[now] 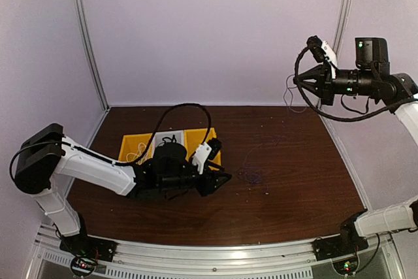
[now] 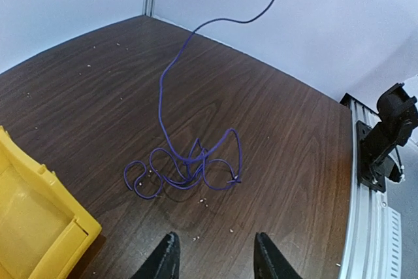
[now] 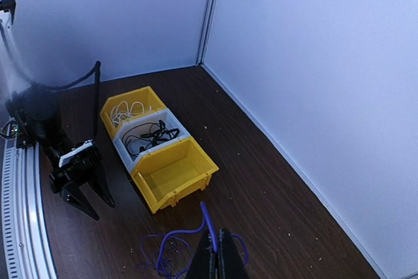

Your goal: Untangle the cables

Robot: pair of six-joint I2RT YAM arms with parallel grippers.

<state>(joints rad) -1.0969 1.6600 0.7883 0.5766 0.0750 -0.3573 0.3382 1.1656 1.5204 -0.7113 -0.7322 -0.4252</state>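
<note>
A dark blue cable lies as a loose loopy bundle (image 2: 186, 168) on the brown table, and one strand rises up out of the left wrist view. My right gripper (image 3: 219, 253) is shut on that strand (image 3: 208, 223) and holds it high above the table; the gripper also shows in the top view (image 1: 302, 80), above the bundle (image 1: 251, 176). My left gripper (image 2: 215, 253) is open and empty, low over the table just short of the bundle. It also shows in the top view (image 1: 221, 180). White cables (image 3: 128, 107) and black cables (image 3: 149, 135) lie in bins.
Three bins stand in a row at the back left: a yellow bin (image 3: 111, 112) with the white cables, a white bin (image 3: 124, 149) with the black cables, and a yellow bin (image 3: 175, 176) with nothing in it. The left arm (image 1: 98, 164) lies in front of them. Walls enclose the table.
</note>
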